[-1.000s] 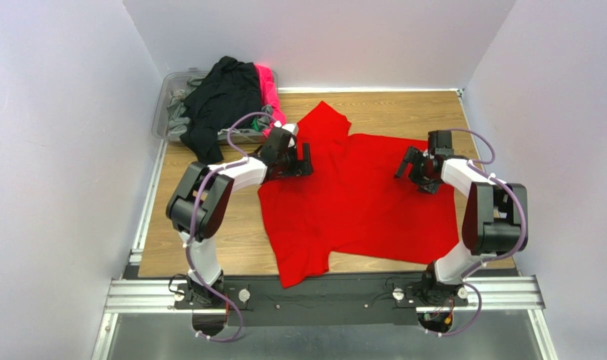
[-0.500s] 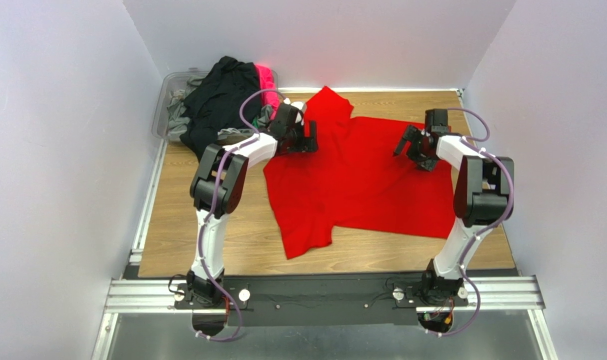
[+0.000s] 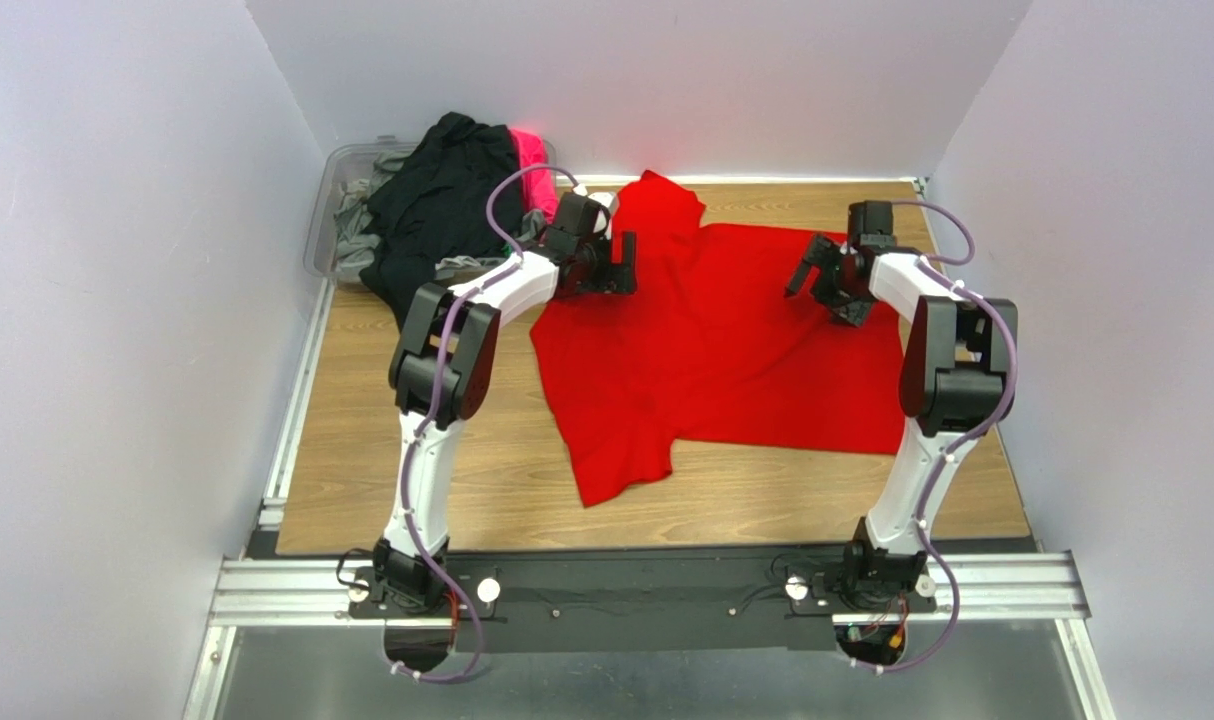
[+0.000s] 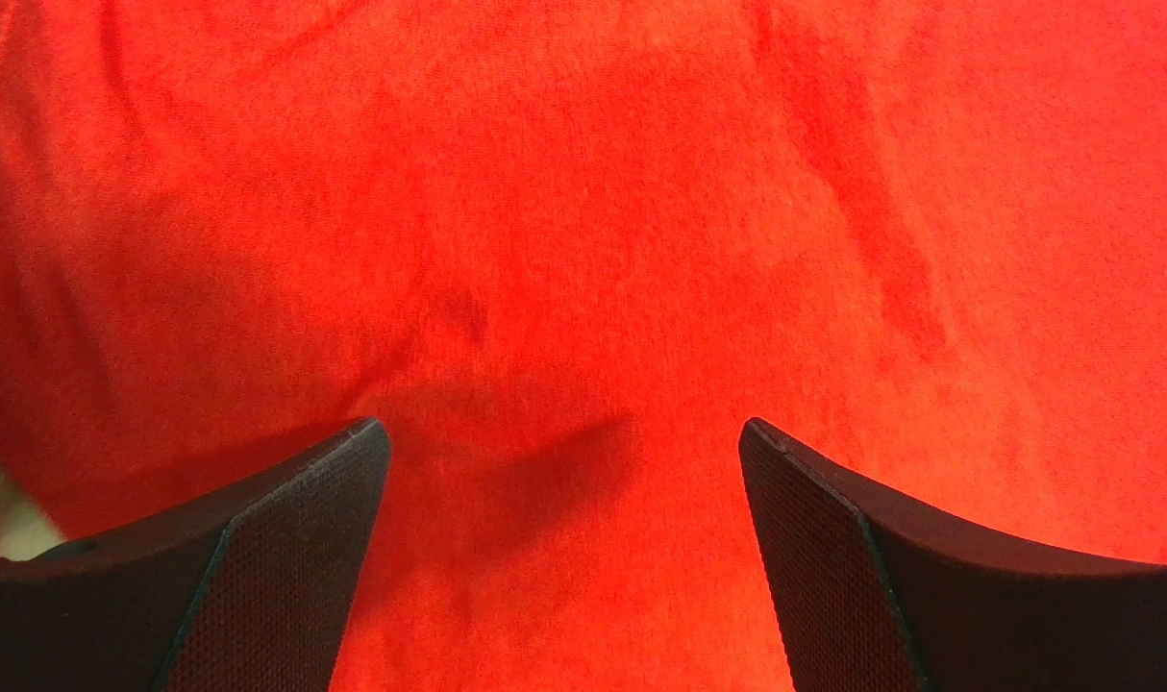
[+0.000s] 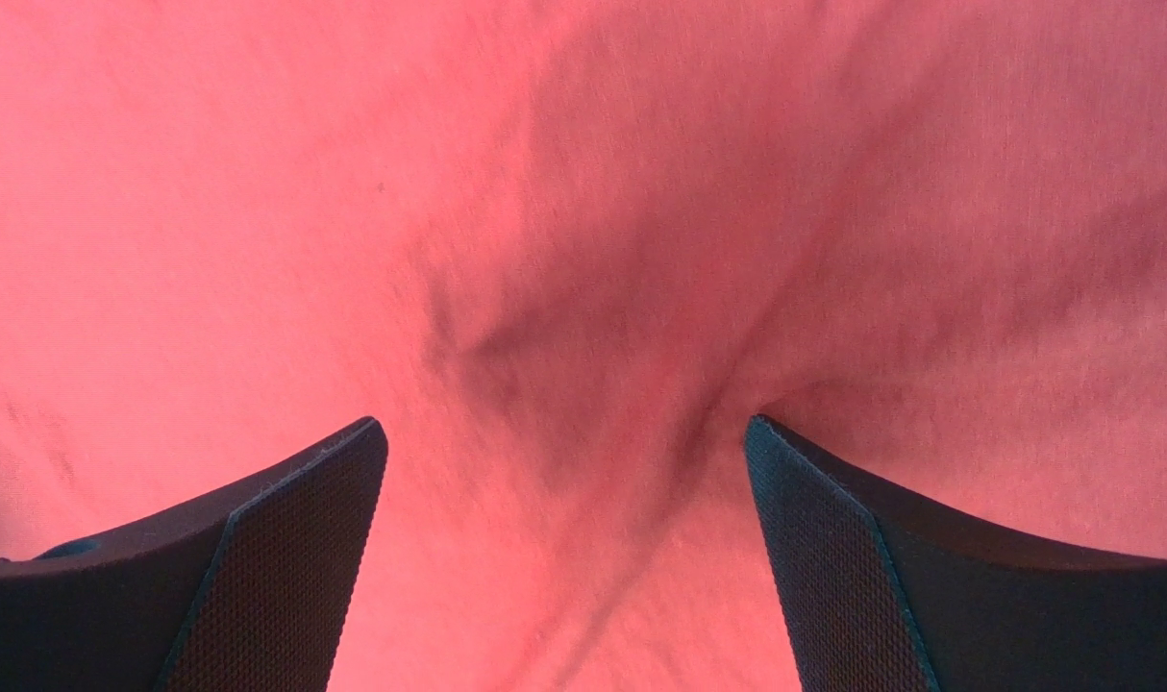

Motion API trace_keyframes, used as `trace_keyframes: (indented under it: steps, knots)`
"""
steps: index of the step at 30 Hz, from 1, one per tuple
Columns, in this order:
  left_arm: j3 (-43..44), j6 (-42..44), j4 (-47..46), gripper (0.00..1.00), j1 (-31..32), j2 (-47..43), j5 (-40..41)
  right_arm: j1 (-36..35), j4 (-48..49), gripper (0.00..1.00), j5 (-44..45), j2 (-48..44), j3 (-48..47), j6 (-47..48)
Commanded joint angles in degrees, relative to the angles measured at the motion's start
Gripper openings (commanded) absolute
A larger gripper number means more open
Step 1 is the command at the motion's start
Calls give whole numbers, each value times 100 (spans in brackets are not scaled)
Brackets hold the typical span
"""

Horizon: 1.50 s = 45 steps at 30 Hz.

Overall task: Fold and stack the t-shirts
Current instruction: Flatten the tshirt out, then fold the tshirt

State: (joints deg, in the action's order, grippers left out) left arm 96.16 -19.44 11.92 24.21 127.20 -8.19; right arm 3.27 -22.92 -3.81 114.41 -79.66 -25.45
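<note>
Shirts (image 3: 445, 188) in black, pink and grey lay heaped over a clear bin (image 3: 332, 198) at far left. My left pincer (image 3: 616, 270) hung with jaws spread wide, gripping nothing, over the red t-shirt (image 3: 718, 360) near its far-left sleeve. The shirt lay spread but rumpled on the wooden table (image 3: 418, 480). My right pincer (image 3: 821, 282) gaped just as empty over the far-right hem end. I judged each should pinch one layer at matching far corners, then pull evenly and low to flatten the creases.
</note>
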Motion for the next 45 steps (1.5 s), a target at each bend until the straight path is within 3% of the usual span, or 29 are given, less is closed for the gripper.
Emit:
trace_keyframes:
  steps: [1, 8, 12, 21, 26, 30, 35, 45]
  knots:
    - [-184, 151, 74, 99, 84, -713, 176, -19, -354, 100, 55, -304, -24, 40]
    - [-1379, 46, 12, 98, 567, -2047, 721, -19, -512, 100, 355, -1236, 660, 50]
    - [-2624, -366, 64, 98, 1015, -2830, 1099, -19, -573, 100, 494, -1851, 1293, -91]
    - [-5157, -1983, 231, 99, 1947, -5028, 1478, -19, -881, 100, 1241, -3091, 2305, -355]
    - [-5766, -2888, 574, 99, 2491, -5941, 1670, -19, -960, 100, 1331, -3337, 2464, -346]
    - [-6143, -3547, 785, 98, 2983, -6198, 1698, -10, -978, 100, 1252, -3390, 2516, -390]
    - [-6311, -3769, 1022, 95, 3274, -6189, 1680, -19, -978, 100, 909, -3487, 2666, -478]
    - [-6399, -4085, 1005, 75, 3477, -5707, 1856, -19, -978, 100, 926, -3698, 2912, -382]
